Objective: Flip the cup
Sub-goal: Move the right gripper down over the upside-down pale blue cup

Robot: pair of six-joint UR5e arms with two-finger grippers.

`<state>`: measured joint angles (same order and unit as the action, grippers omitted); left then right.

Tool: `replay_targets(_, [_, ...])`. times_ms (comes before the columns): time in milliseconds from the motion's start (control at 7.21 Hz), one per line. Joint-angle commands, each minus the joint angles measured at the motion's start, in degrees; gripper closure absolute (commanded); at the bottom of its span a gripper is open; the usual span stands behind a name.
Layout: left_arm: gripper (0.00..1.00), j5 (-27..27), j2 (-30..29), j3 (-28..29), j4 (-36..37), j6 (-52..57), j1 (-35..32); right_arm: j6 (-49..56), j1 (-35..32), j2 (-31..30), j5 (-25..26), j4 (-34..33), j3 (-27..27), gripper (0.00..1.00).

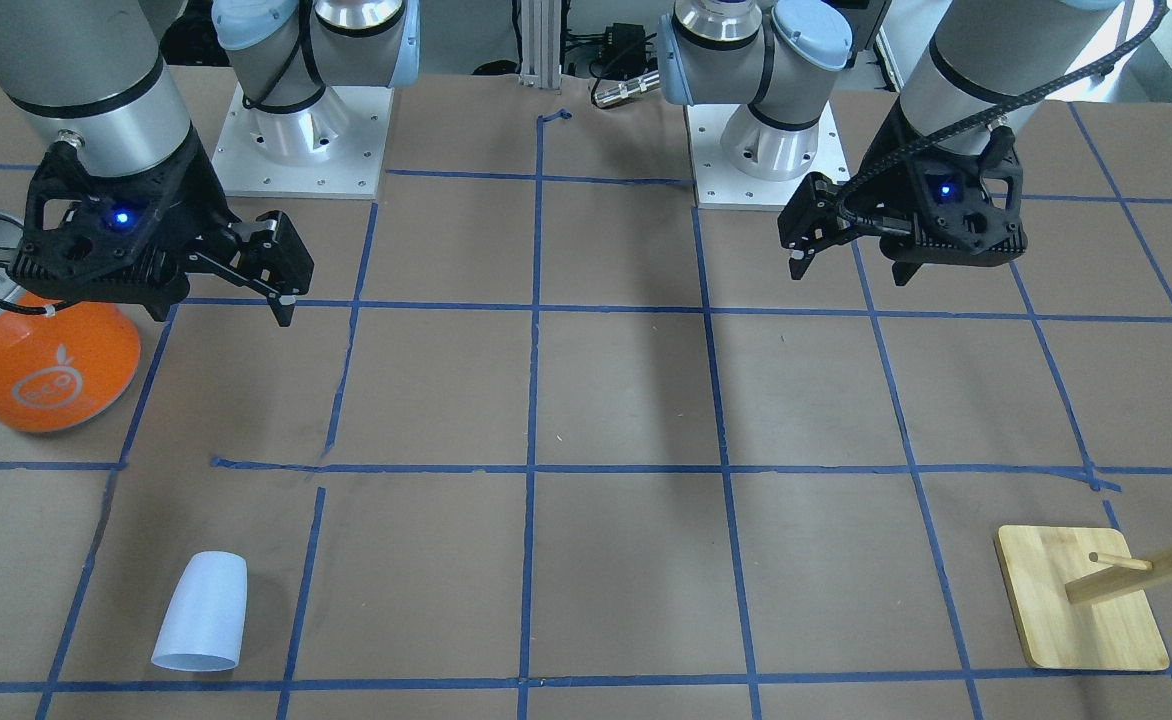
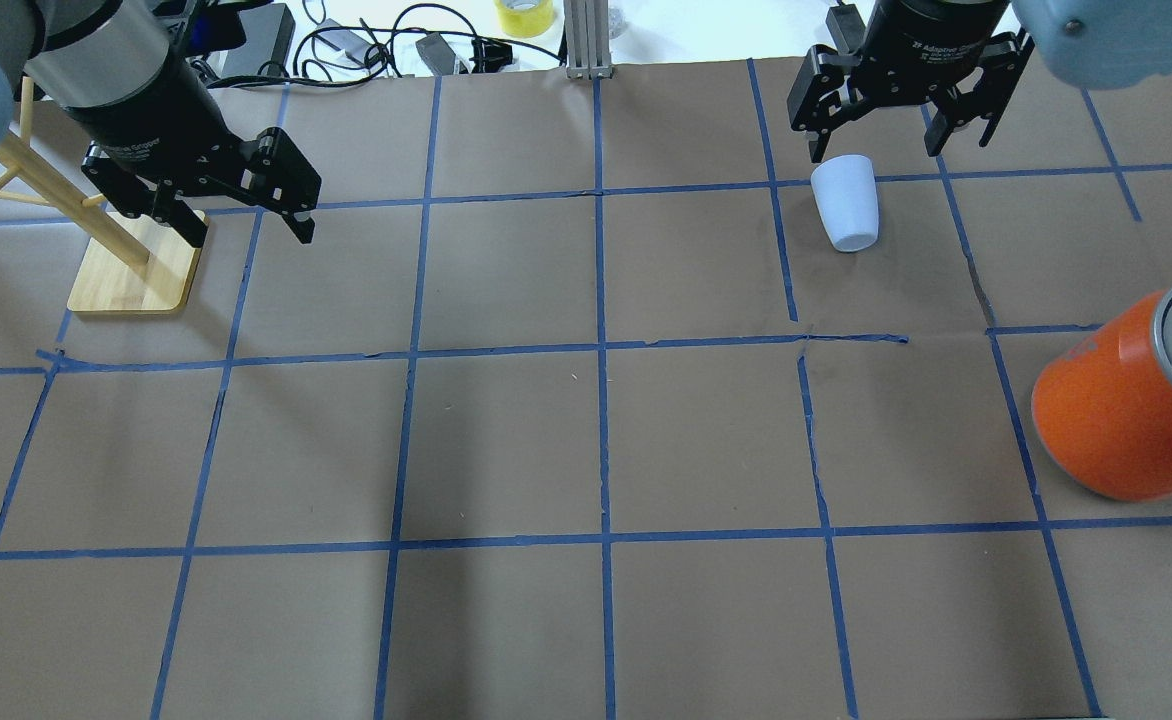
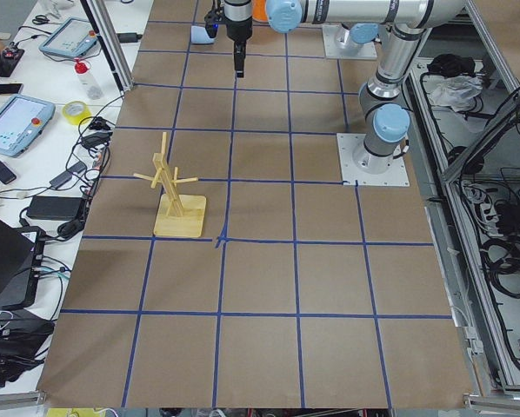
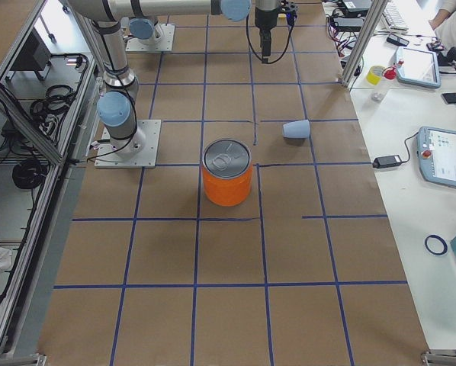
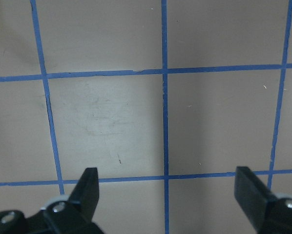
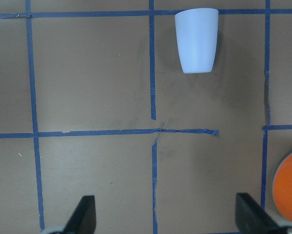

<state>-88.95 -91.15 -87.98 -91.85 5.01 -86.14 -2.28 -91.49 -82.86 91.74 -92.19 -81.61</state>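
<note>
Up at one o'clock from the right gripper (image 6: 165, 204), the cup (image 6: 197, 41) lies on its side, untouched; jaws spread wide, likely readying a grab. Left gripper (image 5: 168, 178) wide too, idle.

The cup (image 2: 846, 205) lies on its side at the far right of the surface (image 2: 506, 440), with bare paper on every side of it. The right tool (image 2: 881, 148) hangs above it, jaws wide apart. The orange can (image 2: 1111, 415) stands well apart, nearer and further right. The wooden rack (image 2: 131, 270) stands at the far left, near the wide-open left tool (image 2: 251, 232). Between rack and can the surface is bare.
</note>
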Motion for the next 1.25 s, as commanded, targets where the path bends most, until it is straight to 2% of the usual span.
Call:
replay_targets(0, [0.0, 0.0, 0.0, 0.0, 0.0, 0.0, 0.0, -0.52, 0.0, 0.24, -0.16, -0.1, -0.13, 0.0])
replay_targets(278, [0.0, 0.0, 0.0, 0.0, 0.0, 0.0, 0.0, -0.27, 0.0, 0.33, 0.1, -0.01, -0.22, 0.0])
replay_targets(555, [0.0, 0.0, 0.0, 0.0, 0.0, 0.0, 0.0, 0.0, 0.52, 0.33, -2.77, -2.9, -0.21, 0.0])
replay_targets(1110, [0.0, 0.0, 0.0, 0.0, 0.0, 0.0, 0.0, 0.17, 0.87, 0.77, -2.0, -3.09, -0.3, 0.0])
